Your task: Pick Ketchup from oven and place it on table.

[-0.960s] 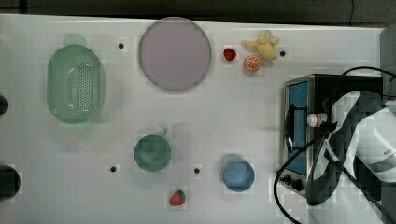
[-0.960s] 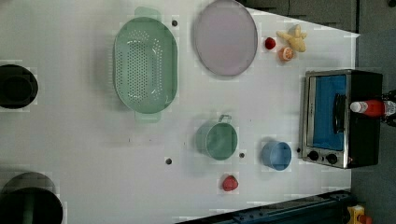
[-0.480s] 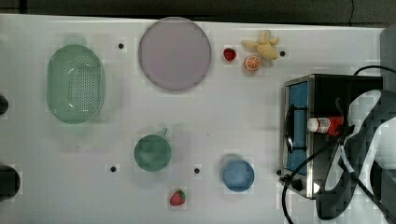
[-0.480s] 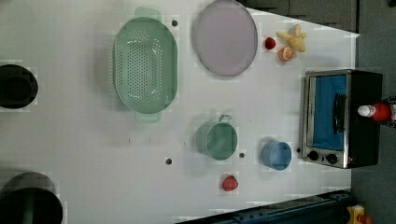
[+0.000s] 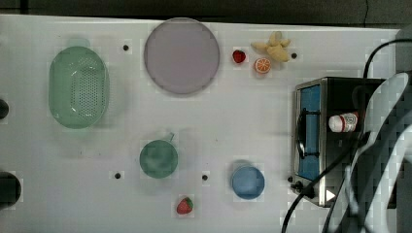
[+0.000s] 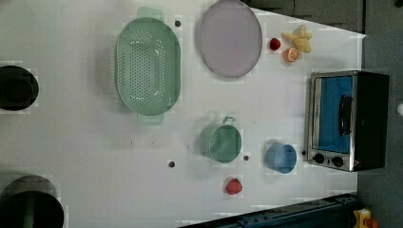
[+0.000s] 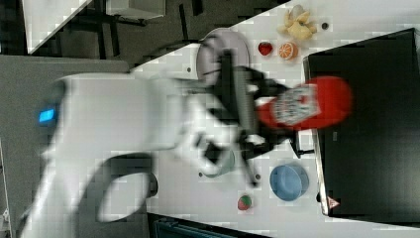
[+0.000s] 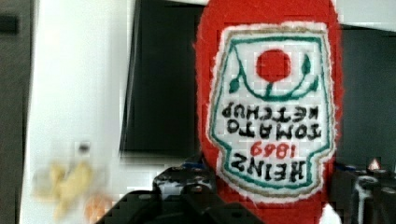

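The robot's pincer is holding the ketchup up above the oven, so it can go to the table next.

In the top view, the ketchup lies over the black oven roof, white cap pointing to the top view's left, with the table bare nearby. In the left view, the green strainer, green cup and blue cup look empty, and so does the purple plate. In the right view, the gripper is clenched on the bottle's cap end, likely to carry it clear. In the wrist view, the label faces us, over the dark oven.
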`<action>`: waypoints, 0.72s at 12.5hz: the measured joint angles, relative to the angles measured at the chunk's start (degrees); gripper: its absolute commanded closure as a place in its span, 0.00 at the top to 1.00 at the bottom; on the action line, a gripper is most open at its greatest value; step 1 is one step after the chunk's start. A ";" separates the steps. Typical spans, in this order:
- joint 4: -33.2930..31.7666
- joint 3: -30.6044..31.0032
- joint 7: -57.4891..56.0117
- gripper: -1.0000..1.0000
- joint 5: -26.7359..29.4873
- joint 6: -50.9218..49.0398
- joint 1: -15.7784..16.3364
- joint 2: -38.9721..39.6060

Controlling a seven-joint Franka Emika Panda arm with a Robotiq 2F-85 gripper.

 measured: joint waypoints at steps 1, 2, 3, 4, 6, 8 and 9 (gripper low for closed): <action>0.00 1.15 0.00 0.64 -0.32 -2.90 1.15 -3.04; 0.34 2.57 0.00 0.64 -0.33 -4.69 2.05 -5.36; 1.12 3.94 0.00 0.64 0.18 -5.57 2.77 -6.72; 1.73 6.15 0.00 0.64 0.77 -7.58 3.00 -7.83; 3.08 9.75 0.00 0.64 0.65 -11.97 4.70 -8.40; 1.68 13.58 0.00 0.64 0.66 -13.90 6.70 -8.13; 1.29 15.54 0.00 0.64 0.47 -13.70 7.82 -7.33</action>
